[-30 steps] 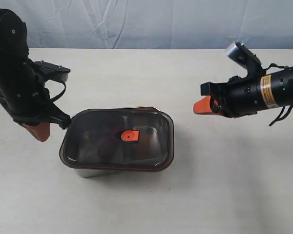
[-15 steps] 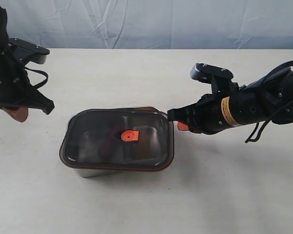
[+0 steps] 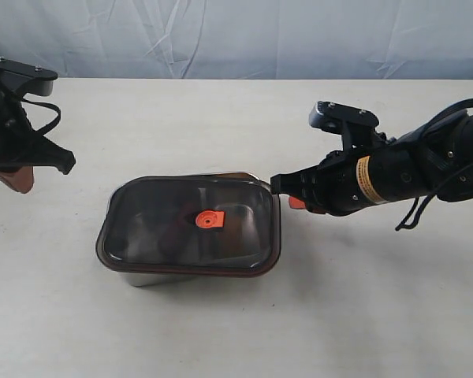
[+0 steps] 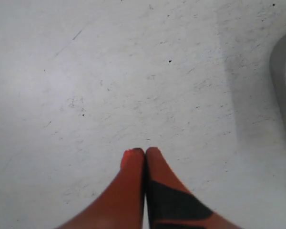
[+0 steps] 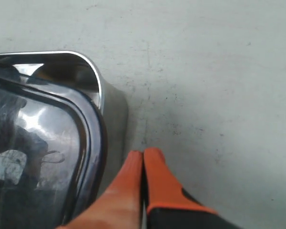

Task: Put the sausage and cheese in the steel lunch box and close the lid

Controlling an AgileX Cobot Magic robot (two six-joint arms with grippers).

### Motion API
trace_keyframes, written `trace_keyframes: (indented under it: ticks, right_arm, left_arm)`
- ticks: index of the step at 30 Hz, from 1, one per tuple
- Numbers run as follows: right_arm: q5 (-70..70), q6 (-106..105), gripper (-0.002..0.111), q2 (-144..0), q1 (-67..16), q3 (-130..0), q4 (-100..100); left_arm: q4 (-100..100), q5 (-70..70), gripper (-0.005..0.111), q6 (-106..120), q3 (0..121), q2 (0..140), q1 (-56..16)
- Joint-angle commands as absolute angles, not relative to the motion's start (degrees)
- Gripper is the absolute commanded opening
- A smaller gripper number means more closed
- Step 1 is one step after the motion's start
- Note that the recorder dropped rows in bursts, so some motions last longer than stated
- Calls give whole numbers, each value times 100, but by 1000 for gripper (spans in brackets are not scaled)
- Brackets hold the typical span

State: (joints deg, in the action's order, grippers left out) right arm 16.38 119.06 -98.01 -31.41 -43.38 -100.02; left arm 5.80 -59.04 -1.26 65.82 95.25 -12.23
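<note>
— Can you tell what sits inside the shiny silver steel lunch box (image 3: 150, 277)?

— No. The dark smoky translucent lid (image 3: 165, 224) covers it. Only murky shapes and glare show through, so the sausage and the cheese can't be made out or placed in a compartment.

— And the box itself?

— Mostly hidden: only a strip of front wall and a back corner show. The left wrist view crops it to an edge sliver, and the right wrist view cuts off both box and lid.

— The arms?

— The black left arm (image 3: 8, 118) and the black right arm (image 3: 426, 169) both run out of the exterior frame. The orange-tipped right gripper (image 3: 296, 202) is nearly hidden behind its own wrist.
</note>
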Motion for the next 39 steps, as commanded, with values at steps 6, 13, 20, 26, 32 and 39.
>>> trace_keyframes:
  ticks: [6,13,20,26,32,39]
  right_arm:
    - [1866,11953,-1,-9747,-3145,-4315,-9995]
    - [1841,11953,-1,-9758,-3145,-4315,-9995]
    - [1798,11999,-1,-9758,-3145,-4315,-9995]
    - [1968,11999,-1,-9601,-3145,-4315,-9995]
    - [2356,12055,-1,-8005,-3145,-4315,-9995]
    - [-3684,8712,-1,-8052,-3130,-5069,-9995]
  left_arm:
    - [540,-5885,0,-112,6571,9466,-1207]
    - [491,-5885,0,-90,6571,9466,-1207]
    - [479,-5885,0,-91,6571,9466,-1207]
    - [505,-5926,0,0,6571,9466,-1207]
    - [503,-5887,0,0,6571,9466,-1207]
    - [331,-5712,0,0,6571,9466,-1207]
